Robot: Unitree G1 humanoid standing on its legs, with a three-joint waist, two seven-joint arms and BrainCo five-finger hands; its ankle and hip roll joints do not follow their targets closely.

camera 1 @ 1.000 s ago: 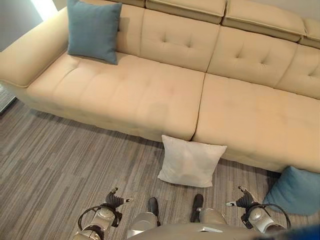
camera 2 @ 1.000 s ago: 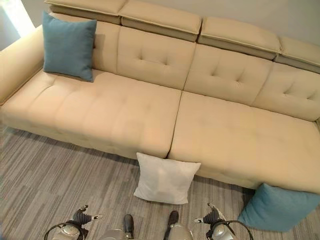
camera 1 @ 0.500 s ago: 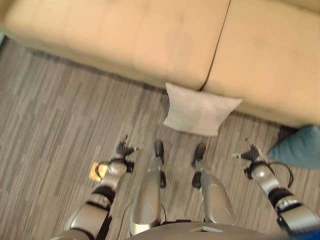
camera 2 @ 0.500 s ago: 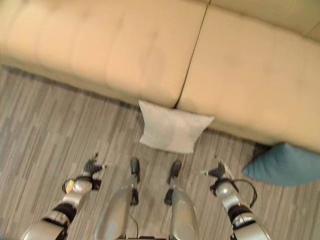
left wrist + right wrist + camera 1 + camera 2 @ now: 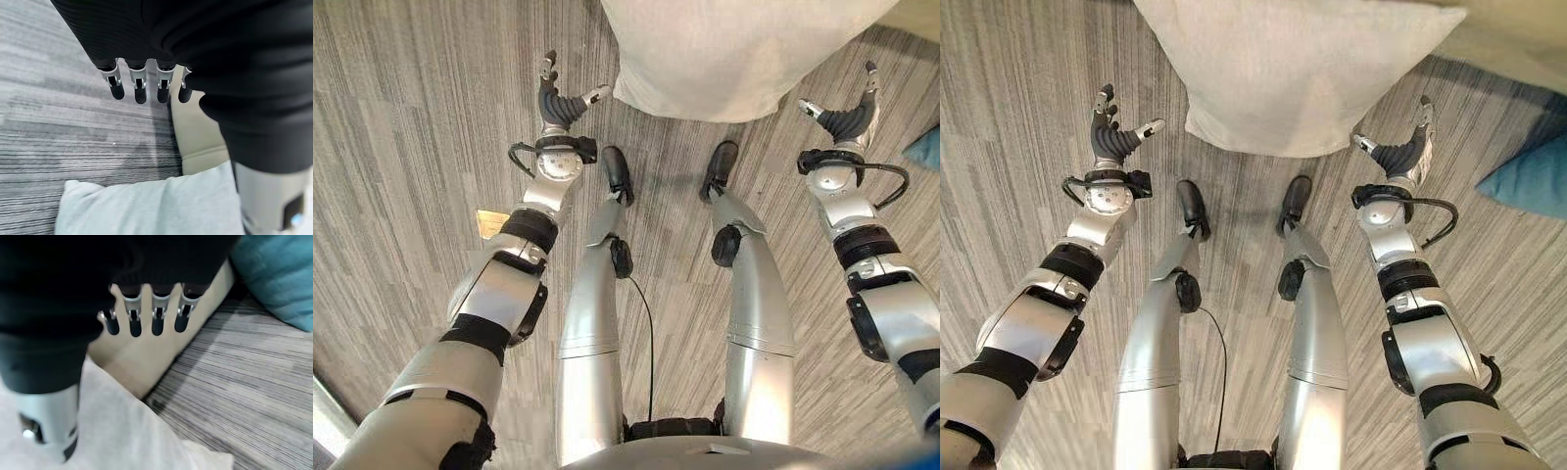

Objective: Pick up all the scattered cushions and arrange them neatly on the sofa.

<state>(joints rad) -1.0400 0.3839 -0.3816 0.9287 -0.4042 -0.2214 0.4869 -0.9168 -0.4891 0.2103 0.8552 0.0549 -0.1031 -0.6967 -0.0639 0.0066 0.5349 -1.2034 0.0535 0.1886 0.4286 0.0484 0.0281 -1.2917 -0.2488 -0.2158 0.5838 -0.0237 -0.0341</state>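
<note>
On the floor against the sofa's [image 5: 1518, 39] front edge, the white cushion [image 5: 1293, 69] lies ungrasped between the released left robot hand [image 5: 558, 98] and right robot hand [image 5: 847, 117], with a blue cushion [image 5: 1533, 176] also unplaced.

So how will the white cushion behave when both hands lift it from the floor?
The white cushion looks soft and puffy, so it is probably light and will dent under the fingers. Its cloth looks matte, so likely not slippery. The left hand and right hand flank it, open; squeezed from both sides, it may bulge.

striped floor [image 5: 401, 147], white cushion [image 5: 1293, 69], blue cushion [image 5: 1533, 181]
</note>
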